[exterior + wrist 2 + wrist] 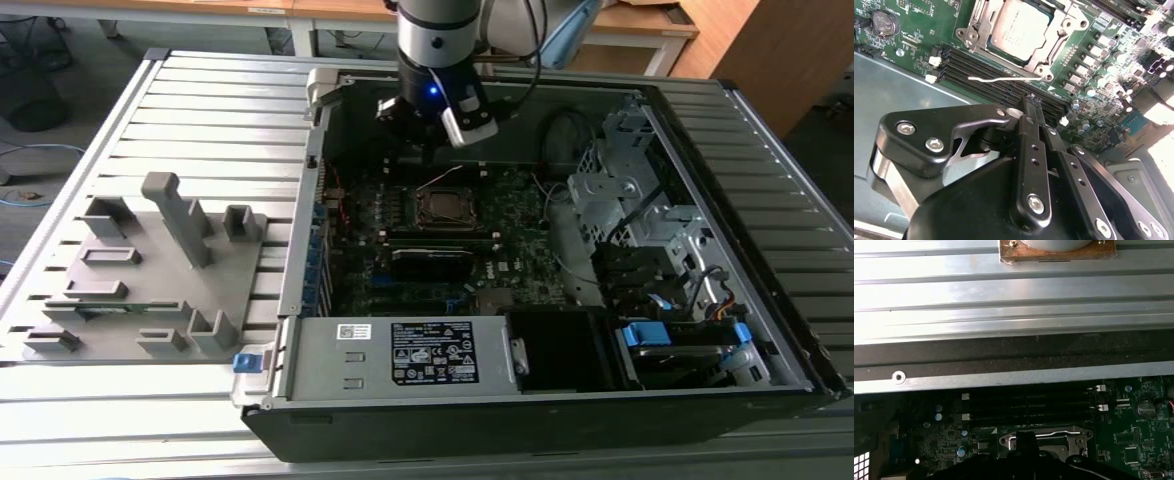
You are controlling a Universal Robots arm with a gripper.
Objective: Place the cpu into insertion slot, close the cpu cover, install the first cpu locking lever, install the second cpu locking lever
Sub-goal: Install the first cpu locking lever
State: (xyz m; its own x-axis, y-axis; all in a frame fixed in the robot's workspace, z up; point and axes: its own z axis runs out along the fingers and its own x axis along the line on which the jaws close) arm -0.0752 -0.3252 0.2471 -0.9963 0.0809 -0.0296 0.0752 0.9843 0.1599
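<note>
The gripper [1033, 100] is hovering with its fingers pressed together on nothing, just beside 1 thin locking lever [999, 78]. The cpu [1019, 27] is sitting in the insertion slot [445, 206], framed by the cpu cover [1050, 50]. A push that slips off the lever is likely risking scrapes to the memory slots [974, 62].

A grey slatted metal table [200, 110] runs wide across the scene, its ribs catching soft, even light. Beyond its far edge, wooden desks [334, 12] on pale metal legs line up. Far off on the exterior view's right, a brown wooden cabinet [781, 50] stands. On the exterior view's left there's grey floor [80, 60], a blue cable [30, 195] trailing over it.
</note>
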